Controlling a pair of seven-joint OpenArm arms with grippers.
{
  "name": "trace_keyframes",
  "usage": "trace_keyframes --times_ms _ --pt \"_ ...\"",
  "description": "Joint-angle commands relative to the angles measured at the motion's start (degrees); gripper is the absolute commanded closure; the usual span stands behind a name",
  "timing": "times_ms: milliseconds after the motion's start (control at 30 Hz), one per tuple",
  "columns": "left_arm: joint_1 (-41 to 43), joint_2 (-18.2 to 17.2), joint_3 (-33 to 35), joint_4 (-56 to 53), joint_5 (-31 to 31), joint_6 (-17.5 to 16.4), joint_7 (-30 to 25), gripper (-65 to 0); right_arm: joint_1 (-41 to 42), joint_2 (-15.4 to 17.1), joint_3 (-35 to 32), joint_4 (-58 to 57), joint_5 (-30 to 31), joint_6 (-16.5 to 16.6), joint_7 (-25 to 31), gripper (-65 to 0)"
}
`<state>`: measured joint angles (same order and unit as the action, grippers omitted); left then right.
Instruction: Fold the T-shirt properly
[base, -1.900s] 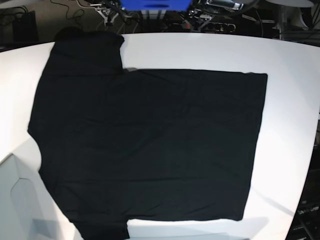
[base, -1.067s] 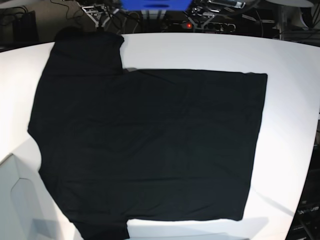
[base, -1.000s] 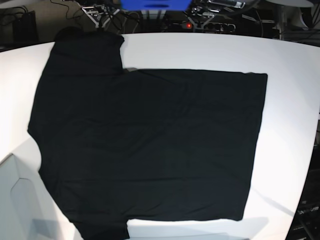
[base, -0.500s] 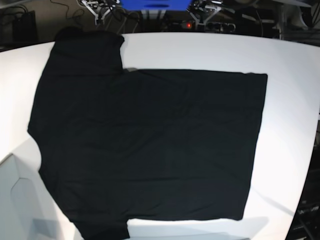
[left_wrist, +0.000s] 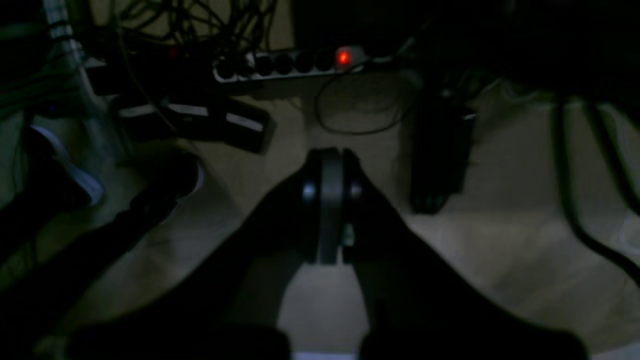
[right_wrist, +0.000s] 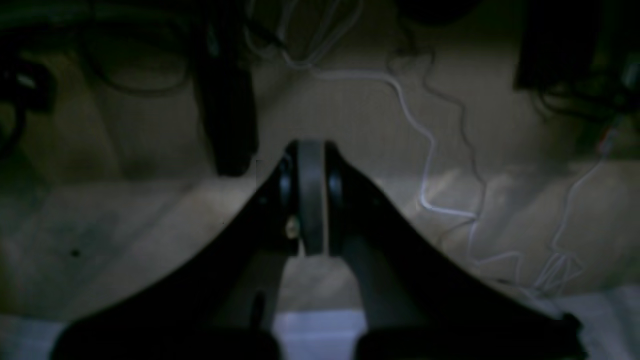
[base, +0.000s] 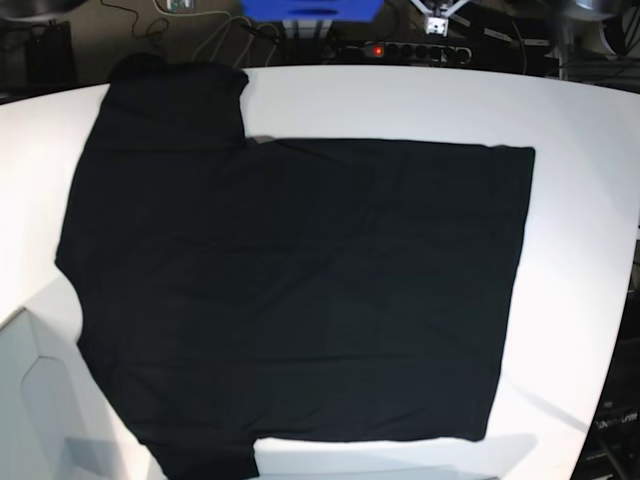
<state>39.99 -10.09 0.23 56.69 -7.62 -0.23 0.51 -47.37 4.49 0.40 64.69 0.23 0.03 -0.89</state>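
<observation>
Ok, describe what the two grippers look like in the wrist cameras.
Both look alike. The left gripper has two black fingers widening toward the camera in a dark V, with grey pads pressed together and small round fasteners beside them. The right gripper has the same black fingers, grey pads and a brass-coloured screw.

The left pincer (left_wrist: 330, 200) is seen from its wrist camera as two dark, near-black fingers (left_wrist: 260, 235) that widen toward the camera into a broad V shape. Between their tips sit pale grey flat pads, edge on, with a small round silver screw head on either side. The right pincer (right_wrist: 310, 195) has the same build: black fingers (right_wrist: 385, 240), grey pads, and a small brass-coloured screw low beside the pads.
</observation>
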Motion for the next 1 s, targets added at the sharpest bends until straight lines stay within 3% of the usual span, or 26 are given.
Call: trace_keyframes --times_ms 0,133,300,467,700,800,967 --pt "3.6 -2.1 -0.2 3.7 -2.4 0.4 -0.6 -0.1 -2.9 0.0 0.2 3.2 0.1 0.1 0.4 0.0" --pt "13.8 -8.2 -0.2 20.4 -12.2 0.4 -0.7 -0.1 -12.4 2.2 0.3 17.8 0.1 0.1 0.4 0.0" --pt "21.6 -13.9 -2.5 35.1 -18.6 0.4 -0.9 -0.1 -20.7 2.9 4.3 33.1 0.1 0.1 0.4 0.0" --pt "26.8 -13.2 -11.7 46.2 -22.1 0.4 -0.5 -0.1 -24.5 2.9 9.9 44.1 0.1 0.1 0.4 0.0" --pt "27.2 -8.9 -22.4 55.6 -22.6 0.4 -0.4 -0.8 -21.0 2.8 13.5 50.6 0.1 0.1 0.4 0.0" --pt "24.7 -8.8 -25.7 56.6 -22.7 0.4 -0.4 -9.2 -18.4 2.8 13.3 51.6 0.1 0.1 0.4 -1.5" --pt "19.6 -7.5 -28.5 56.3 -22.7 0.4 -0.4 -36.6 -13.5 1.9 12.2 51.6 0.1 0.3 0.4 -18.9"
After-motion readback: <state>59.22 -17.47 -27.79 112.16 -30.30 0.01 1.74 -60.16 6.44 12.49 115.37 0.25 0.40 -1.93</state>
